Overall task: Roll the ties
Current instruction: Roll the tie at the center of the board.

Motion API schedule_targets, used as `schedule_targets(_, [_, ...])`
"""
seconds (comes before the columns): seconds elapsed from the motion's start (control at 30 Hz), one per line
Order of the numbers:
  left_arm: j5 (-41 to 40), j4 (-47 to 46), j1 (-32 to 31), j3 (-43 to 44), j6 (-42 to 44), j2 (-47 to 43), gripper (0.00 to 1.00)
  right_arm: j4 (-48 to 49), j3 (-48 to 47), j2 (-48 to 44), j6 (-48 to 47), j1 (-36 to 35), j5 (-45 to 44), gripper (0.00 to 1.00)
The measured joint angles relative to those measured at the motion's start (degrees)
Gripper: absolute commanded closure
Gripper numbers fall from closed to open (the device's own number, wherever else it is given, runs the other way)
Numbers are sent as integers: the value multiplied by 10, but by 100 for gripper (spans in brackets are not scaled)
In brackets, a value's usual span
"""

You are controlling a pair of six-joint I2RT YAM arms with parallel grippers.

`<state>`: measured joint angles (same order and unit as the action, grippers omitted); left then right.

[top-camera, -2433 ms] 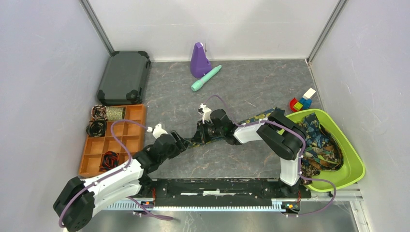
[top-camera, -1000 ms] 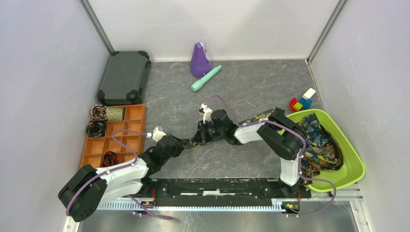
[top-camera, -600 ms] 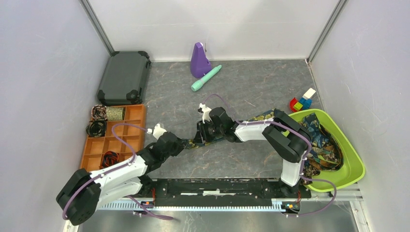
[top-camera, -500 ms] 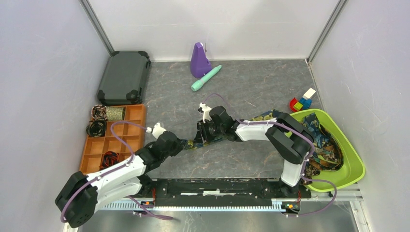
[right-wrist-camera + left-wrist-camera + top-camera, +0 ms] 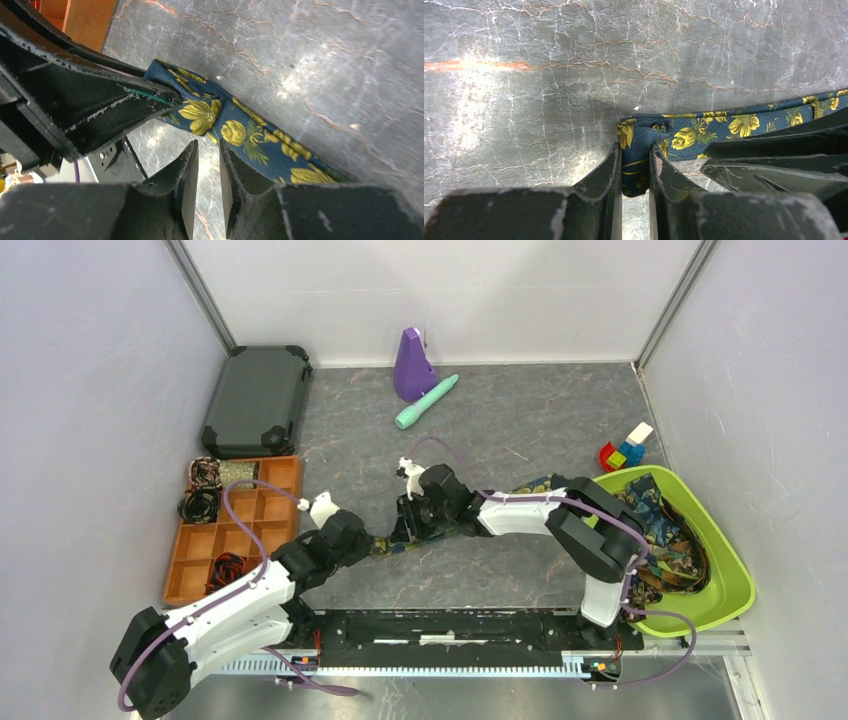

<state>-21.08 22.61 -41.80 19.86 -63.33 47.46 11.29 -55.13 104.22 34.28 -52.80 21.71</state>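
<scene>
Grey marbled table (image 5: pixel 520 420) between pale walls carries one navy tie (image 5: pixel 724 122) with yellow flowers, laid out flat. Its long axis runs nearly left to right with a slight tilt. The far part climbs toward the green bin (image 5: pixel 735 585) at the right, where more ties (image 5: pixel 665 540) lie heaped. The free end points left toward the orange tray (image 5: pixel 285 480) and stops near the table's middle.

That end is folded over on itself. The left jaws are clamped on the fold, with one of the left fingers (image 5: pixel 606 170) on each side of the cloth. The right jaws stand just beside them on the bin side, slightly apart, and bare table shows through the narrow gap. The tie lies just past their tips, not in the gap.

Rolled coils (image 5: pixel 203 473) sit in some of the tray's compartments.

Compared with about two seconds earlier, the right jaws have slid left along the tie. The tie's end and the left jaws have also shifted slightly left.
</scene>
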Motion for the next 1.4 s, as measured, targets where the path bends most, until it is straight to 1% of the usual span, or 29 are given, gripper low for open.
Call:
schedule_targets(0.4, [-10,26,0,13,31,6,97,16,-65,97,26,-35,-10,83])
schedule_targets(0.57, [-24,43,1,24,44,13,97,21,-81,111,32,-38,-8,83])
schedule_targets(0.83, [-37,81,0,50,61,26,97,12,-84,108,23,-42,-12,82])
schedule_targets(1.13, [-57,108,0,66,84,40,97,0,-84,60,9,-42,-29,83])
schedule_targets(1.4, [-63,118,0,76,100,46,97,11,-84,83,8,-42,-33,83])
